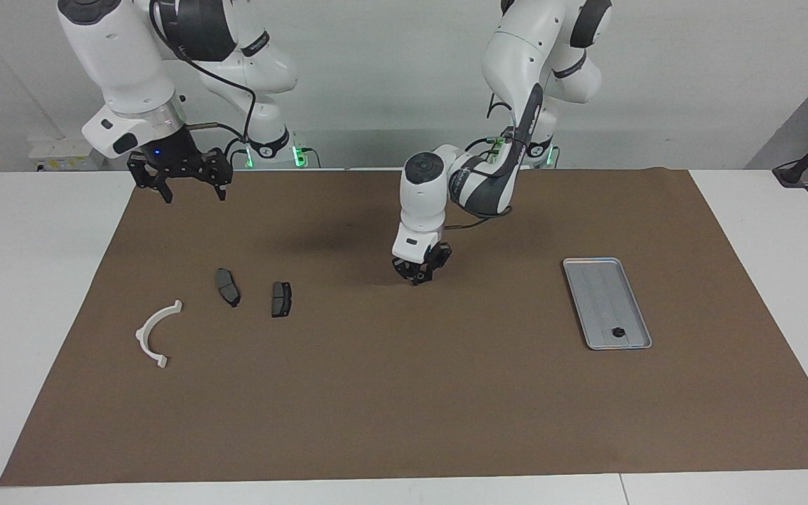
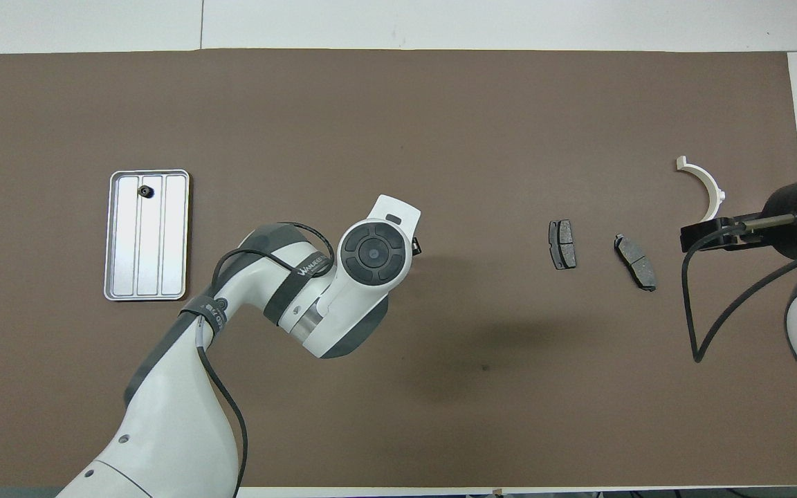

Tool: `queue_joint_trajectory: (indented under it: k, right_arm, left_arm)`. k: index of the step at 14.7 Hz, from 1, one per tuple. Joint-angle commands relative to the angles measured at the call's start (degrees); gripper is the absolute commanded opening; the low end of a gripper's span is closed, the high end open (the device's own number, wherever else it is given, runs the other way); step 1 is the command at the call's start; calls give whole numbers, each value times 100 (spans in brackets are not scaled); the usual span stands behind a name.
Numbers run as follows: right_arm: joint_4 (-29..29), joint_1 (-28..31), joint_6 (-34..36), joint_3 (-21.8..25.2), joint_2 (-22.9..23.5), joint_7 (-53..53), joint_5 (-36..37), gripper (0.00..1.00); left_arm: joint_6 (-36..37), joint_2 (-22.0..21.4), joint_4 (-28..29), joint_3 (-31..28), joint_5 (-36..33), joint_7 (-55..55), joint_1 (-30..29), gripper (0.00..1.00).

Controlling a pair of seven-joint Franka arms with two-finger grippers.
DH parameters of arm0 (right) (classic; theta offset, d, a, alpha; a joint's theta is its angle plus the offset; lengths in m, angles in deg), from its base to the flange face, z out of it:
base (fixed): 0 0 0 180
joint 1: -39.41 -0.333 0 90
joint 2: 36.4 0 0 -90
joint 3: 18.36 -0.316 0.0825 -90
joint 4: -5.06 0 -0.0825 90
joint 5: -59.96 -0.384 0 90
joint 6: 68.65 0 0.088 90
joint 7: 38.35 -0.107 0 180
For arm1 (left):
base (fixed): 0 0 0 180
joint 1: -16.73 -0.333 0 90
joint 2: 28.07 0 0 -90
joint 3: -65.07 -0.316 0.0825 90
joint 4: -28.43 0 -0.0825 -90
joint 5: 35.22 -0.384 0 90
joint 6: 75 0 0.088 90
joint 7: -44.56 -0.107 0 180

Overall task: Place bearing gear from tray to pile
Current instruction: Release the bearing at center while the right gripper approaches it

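Facing view: bearing gear (image 1: 616,332) sits in the tray (image 1: 597,280), at its end farther from the robots. Left gripper (image 1: 417,275) hangs low over the brown mat (image 1: 404,393); I cannot tell its state. Right gripper (image 1: 179,184) waits open above the mat's end near the pile (image 1: 225,305).

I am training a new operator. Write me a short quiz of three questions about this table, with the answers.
1. True or false: the bearing gear lies in the tray.
2. How many brake pads lie on the mat? A one, B two, C four.
3. Fill in: the white arc lies toward the ___ arm's end of the table.
Key: 1 true; 2 B; 3 right.
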Motion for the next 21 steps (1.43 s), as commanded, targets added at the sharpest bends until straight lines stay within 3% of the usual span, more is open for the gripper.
queue_joint_trajectory:
  k: [1,5,11,16,21]
  right_arm:
    - [-322,18,-155,-33,-218,-214,-28,100]
    - [-428,-271,-313,-51,-174,-749,-28,100]
    - [-437,-1299,-734,-51,212,-2840,-28,100]
    - [-419,-2099,-1454,-59,818,-4149,-45,100]
    - [-323,-2802,-2307,-51,1592,-5266,-98,100]
  left_arm:
    - [874,-330,-614,-45,-124,-610,-470,100]
    - [1912,-734,-1116,-45,577,-2411,-1489,100]
    - [3012,-1016,-1389,-45,773,-4986,-2878,100]
    - [2996,-1095,-1302,-98,1071,-6755,-3836,100]
    - [2181,-1201,-653,-107,1072,-7188,-4181,100]
